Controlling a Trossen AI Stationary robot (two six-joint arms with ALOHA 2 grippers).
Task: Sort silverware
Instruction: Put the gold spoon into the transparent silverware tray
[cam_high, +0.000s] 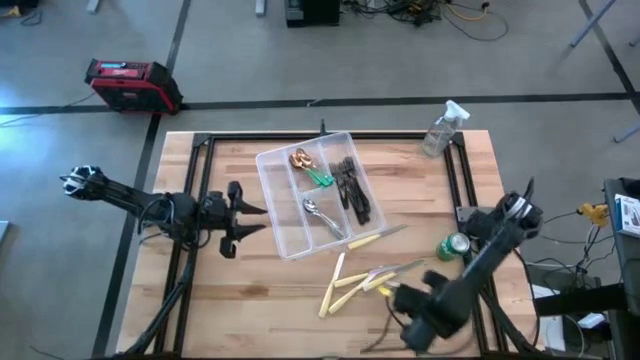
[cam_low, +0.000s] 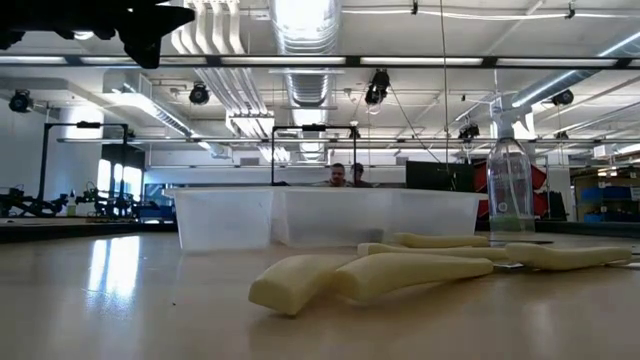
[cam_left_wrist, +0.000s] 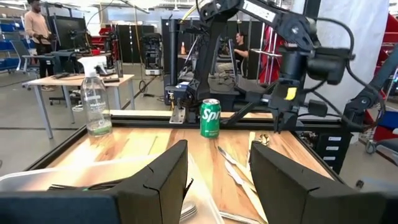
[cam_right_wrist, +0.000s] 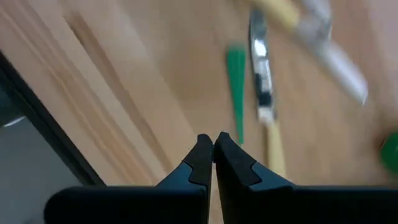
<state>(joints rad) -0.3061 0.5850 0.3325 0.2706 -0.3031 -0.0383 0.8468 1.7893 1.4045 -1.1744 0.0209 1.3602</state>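
The silverware is split between a clear divided tray (cam_high: 283, 215) and the bare table. In the tray lie gold spoons (cam_high: 300, 158), a green-handled piece (cam_high: 320, 178), dark forks (cam_high: 350, 190) and silver spoons (cam_high: 322, 215). Cream-handled knives (cam_high: 345, 285) lie loose on the wood near the front, and one more (cam_high: 375, 238) lies beside the tray. My right gripper (cam_right_wrist: 212, 152) is shut on nothing, pointing down over the table by a green-handled piece (cam_right_wrist: 236, 87) and a knife (cam_right_wrist: 267, 112). My left gripper (cam_left_wrist: 217, 180) stands open and level at the tray's left side.
A green can (cam_high: 452, 247) stands right of the loose knives, close to my right arm. A clear spray bottle (cam_high: 442, 130) stands at the far right corner. A black frame rail (cam_high: 460, 180) runs along the table's edges. Bare wood lies at the near left.
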